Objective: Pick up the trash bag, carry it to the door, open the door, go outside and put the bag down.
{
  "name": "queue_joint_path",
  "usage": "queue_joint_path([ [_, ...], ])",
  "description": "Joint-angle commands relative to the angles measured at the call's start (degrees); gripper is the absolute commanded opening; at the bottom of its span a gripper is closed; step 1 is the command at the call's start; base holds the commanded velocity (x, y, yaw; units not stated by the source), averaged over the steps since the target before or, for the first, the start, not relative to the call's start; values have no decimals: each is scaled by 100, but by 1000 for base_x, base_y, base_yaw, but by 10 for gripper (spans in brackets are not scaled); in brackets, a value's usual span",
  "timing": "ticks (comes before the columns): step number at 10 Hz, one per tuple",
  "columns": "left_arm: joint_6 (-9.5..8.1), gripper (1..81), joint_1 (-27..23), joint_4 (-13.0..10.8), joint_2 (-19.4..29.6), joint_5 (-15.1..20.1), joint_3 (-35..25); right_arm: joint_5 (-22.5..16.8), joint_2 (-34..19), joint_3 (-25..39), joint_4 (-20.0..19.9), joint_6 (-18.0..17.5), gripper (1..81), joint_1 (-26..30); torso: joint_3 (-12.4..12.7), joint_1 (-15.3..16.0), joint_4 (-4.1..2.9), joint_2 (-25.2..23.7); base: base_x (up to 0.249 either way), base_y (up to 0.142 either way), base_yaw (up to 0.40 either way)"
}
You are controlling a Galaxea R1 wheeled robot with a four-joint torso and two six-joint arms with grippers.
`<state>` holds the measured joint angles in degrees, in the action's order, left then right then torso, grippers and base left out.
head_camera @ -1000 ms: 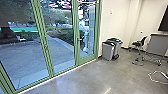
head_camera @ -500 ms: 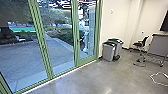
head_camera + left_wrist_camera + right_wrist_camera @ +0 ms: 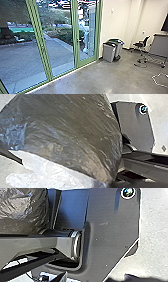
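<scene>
The green-framed glass door point(image 3: 86, 60) stands closed in the head view, right of the wide glass panels, with a small handle on its left side. Through the glass shows the paved yard point(image 3: 22, 60). Close to the camera in the left wrist view is the trash bag point(image 3: 75, 126), dark, shiny and creased, with a whitish translucent part point(image 3: 47, 171) beside it. Part of the dark bag point(image 3: 22, 210) also shows in the right wrist view, by the robot's jointed bar. How either gripper stands at the bag cannot be made out.
Grey bins point(image 3: 109, 52) stand by the wall just right of the door. Farther right are a black chair point(image 3: 141, 44), a grey wheeled desk point(image 3: 158, 46) and a white cable point(image 3: 160, 81) on the floor. Bushes point(image 3: 63, 35) grow outside beside the paving.
The head camera has moved a little nearer the glass front; its view has shifted slightly. The door stays closed.
</scene>
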<state>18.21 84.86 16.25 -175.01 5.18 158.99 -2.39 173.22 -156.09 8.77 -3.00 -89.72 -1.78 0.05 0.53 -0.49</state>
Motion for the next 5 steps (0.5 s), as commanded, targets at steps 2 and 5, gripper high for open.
queue_joint_path([
  [2, 51, 10, -211, -201, -35, 308, -26, -227, 49, 18, -15, 1, 811, 177, 0, -5, 0, 0, 98, 0, 0],
  [5, 51, 10, -211, -210, -35, 308, -26, -227, 66, 18, -24, 1, 811, 177, 0, -5, 0, 0, 116, 0, 0],
])
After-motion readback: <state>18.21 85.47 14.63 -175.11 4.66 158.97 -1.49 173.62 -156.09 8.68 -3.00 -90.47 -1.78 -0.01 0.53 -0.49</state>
